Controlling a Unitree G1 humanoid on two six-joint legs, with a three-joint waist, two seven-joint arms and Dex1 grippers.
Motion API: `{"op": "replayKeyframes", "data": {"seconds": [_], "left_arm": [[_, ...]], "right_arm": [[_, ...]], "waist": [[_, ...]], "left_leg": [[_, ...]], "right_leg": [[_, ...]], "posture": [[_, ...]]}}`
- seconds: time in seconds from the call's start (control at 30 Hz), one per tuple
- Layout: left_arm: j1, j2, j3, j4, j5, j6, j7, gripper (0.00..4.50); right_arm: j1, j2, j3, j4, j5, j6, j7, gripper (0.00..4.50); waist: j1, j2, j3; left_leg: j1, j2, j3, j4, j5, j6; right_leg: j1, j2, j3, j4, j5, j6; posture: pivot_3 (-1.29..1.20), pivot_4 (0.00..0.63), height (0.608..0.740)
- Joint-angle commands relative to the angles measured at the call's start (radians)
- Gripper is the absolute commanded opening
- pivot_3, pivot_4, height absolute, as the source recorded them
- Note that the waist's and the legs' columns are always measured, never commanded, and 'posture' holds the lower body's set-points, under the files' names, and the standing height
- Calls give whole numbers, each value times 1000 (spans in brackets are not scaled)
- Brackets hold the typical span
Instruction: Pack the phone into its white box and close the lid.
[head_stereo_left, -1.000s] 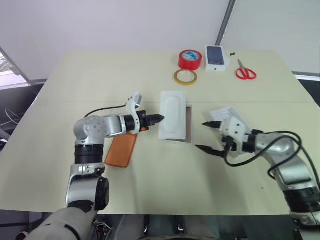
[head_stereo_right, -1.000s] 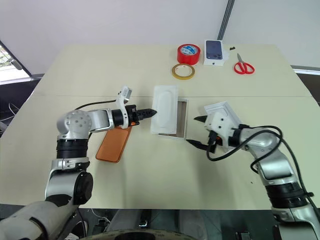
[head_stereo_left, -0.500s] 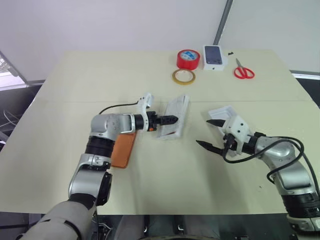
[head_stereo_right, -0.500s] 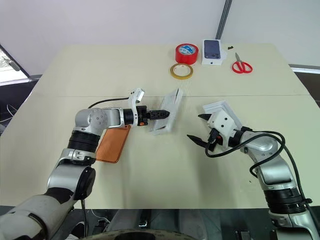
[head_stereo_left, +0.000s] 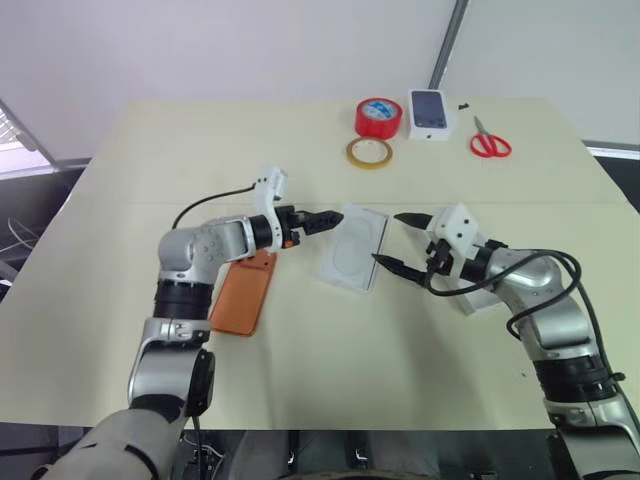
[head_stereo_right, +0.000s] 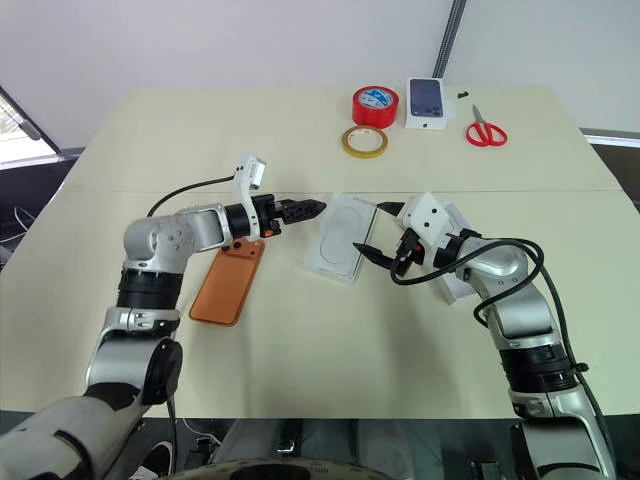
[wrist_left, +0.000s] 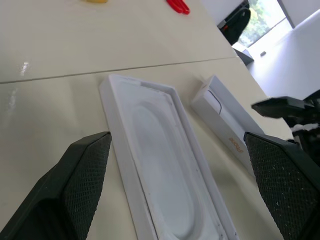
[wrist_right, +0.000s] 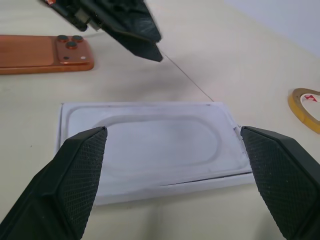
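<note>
left eye view | both end effectors, left (head_stereo_left: 333, 216) and right (head_stereo_left: 398, 240), wide open, empty | insert (head_stereo_left: 352, 246) covers white box (head_stereo_right: 372, 232) | phone (head_stereo_left: 243, 292) on bench | risk: insert blocks packing

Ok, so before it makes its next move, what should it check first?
1. Left gripper open and empty: ok.
2. Right gripper open and empty: ok.
3. Phone free to pick up: ok, it lies flat on the table beside the left arm, lenses up, nothing on it.
4. White box ready to take the phone: cannot tell. The insert with the oval recess lies flat between the two grippers, and no tray floor shows.
5. Lid close by: ok, it lies on the table by the right arm.
</note>
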Motion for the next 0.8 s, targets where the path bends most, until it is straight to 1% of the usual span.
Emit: {"op": "replayKeyframes", "data": {"seconds": [0.03, 0.07, 0.1, 0.13, 0.2, 0.23, 0.27, 0.33, 0.37, 0.4, 0.47, 0.5, 0.57, 0.67, 0.77, 0.8], "left_arm": [[54, 69, -47, -80, 107, -233, -65, 4500], [101, 115, -74, -90, 157, -336, -110, 4500], [143, 140, -68, -94, 177, -429, -149, 4500], [169, 157, -61, -93, 185, -488, -176, 4500], [202, 188, -49, -97, 190, -547, -216, 4500], [219, 203, -26, -113, 166, -551, -237, 4500], [237, 207, 4, -133, 148, -589, -250, 4500], [248, 192, 78, -165, 62, -618, -282, 4500], [250, 192, 98, -169, 39, -614, -285, 4500], [259, 192, 111, -176, 42, -650, -291, 4500], [274, 204, 132, -189, -7, -587, -300, 4500], [286, 210, 126, -197, 4, -595, -306, 4500], [326, 224, 88, -205, 68, -660, -316, 4500], [341, 207, 97, -220, 46, -643, -295, 4500], [347, 199, 92, -223, 54, -653, -284, 4500], [346, 197, 91, -223, 56, -661, -283, 4500]], "right_arm": [[-53, 35, 17, 0, 41, 57, 9, 3172], [-74, 65, 53, 18, -1, 37, -19, 2683], [-96, 96, 93, 40, -45, 25, -51, 2242], [-110, 118, 119, 56, -79, 12, -74, 1709], [-137, 148, 169, 102, -157, -19, -120, 687], [-150, 159, 203, 123, -196, -35, -130, 202], [-161, 164, 238, 141, -232, -52, -131, 44], [-176, 174, 275, 169, -264, -53, -128, 44], [-182, 176, 284, 178, -269, -52, -120, 44], [-190, 176, 291, 187, -275, -48, -113, 44], [-201, 156, 313, 190, -292, -14, -78, 44], [-202, 128, 334, 189, -317, -19, -53, 44], [-191, 76, 350, 157, -318, 19, 18, 44], [-172, 24, 367, 93, -294, 87, 105, 44], [-154, 25, 350, 43, -244, 181, 142, 44], [-152, 21, 350, 37, -247, 175, 145, 44]], "waist": [[-10, 0, 0], [-11, 0, 0], [-20, 0, 0], [-23, 0, 0], [-19, 0, 0], [-18, 0, 0], [-13, 0, 0], [-9, 0, 0], [-6, -1, 1], [-4, -1, 1], [-6, -1, 1], [-9, -1, 1], [-12, -1, 1], [-13, -1, 1], [-13, -2, 1], [-13, -2, 1]], "left_leg": [[0, 0, 0, 0, 0, -1], [0, 0, 0, -1, 1, -1], [0, 0, 0, -1, 1, -1], [1, 1, 0, -1, 1, -1], [0, 1, 1, -2, 1, -2], [-1, 1, 1, -2, 1, -2], [-2, 1, 1, -1, 1, -2], [-4, 1, 1, 0, 1, -2], [-5, 0, 1, 1, 1, -1], [-6, 0, 1, 1, 0, -1], [-7, 0, 1, 2, 0, 0], [-7, 0, 1, 2, 0, 0], [-6, 0, 1, 1, 0, 0], [-5, 0, 1, 1, -3, 6], [-5, 0, 1, 1, -4, 7], [-4, 0, 1, 1, -4, 7]], "right_leg": [[0, 0, 0, 1, 0, 0], [-1, 0, 0, 1, 0, 0], [-1, 0, 0, 2, 0, 0], [-1, 0, 0, 2, 0, -1], [-3, 0, 1, 3, 0, -1], [-4, 0, 1, 4, 0, -1], [-6, 0, 1, 5, 0, -1], [-7, -1, 1, 5, 0, -1], [-8, -1, 1, 5, 0, -1], [-9, -1, 0, 5, 0, -1], [-9, -2, 0, 5, 0, -1], [-9, -2, 0, 5, 0, -1], [-9, -2, 0, 5, 1, -1], [-8, -2, 0, 6, 0, -1], [-8, -1, 0, 7, 0, -1], [-8, -1, 0, 7, 0, -1]], "posture": [[0, 150, 740], [0, 150, 740], [0, 150, 740], [0, 150, 740], [0, 150, 740], [0, 150, 740], [0, 150, 740], [0, 150, 740], [0, 150, 740], [0, 150, 740], [0, 150, 740], [0, 150, 740], [0, 150, 740], [0, 150, 740], [0, 150, 740], [0, 150, 740]]}}
